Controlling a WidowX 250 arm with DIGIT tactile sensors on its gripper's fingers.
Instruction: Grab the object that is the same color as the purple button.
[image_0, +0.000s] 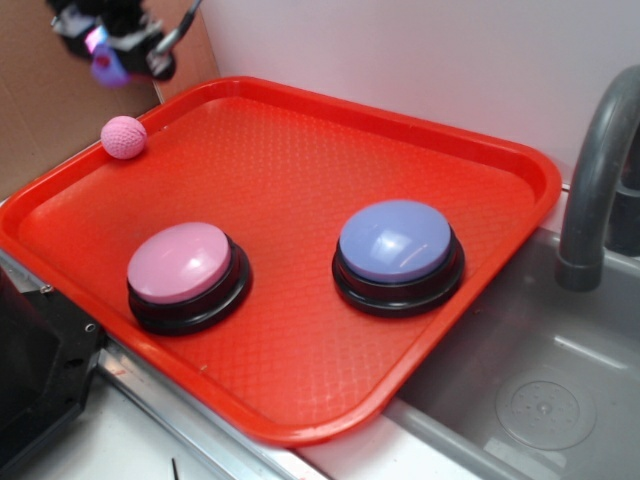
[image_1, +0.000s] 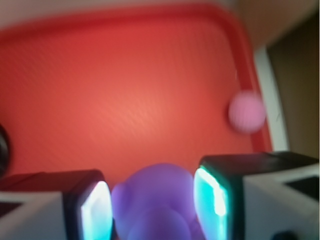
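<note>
The red tray (image_0: 480, 160) carried the pink button (image_0: 180, 262) and the purple button (image_0: 395, 242), with the pink knitted ball (image_0: 124, 137) near its far left rim. Above that corner, the gripper (image_1: 152, 200) hung clear of the tray, its jaws clenched on the purple duck toy (image_1: 157, 202). The grab looked done; what remained was only to hold firm and steady.
</note>
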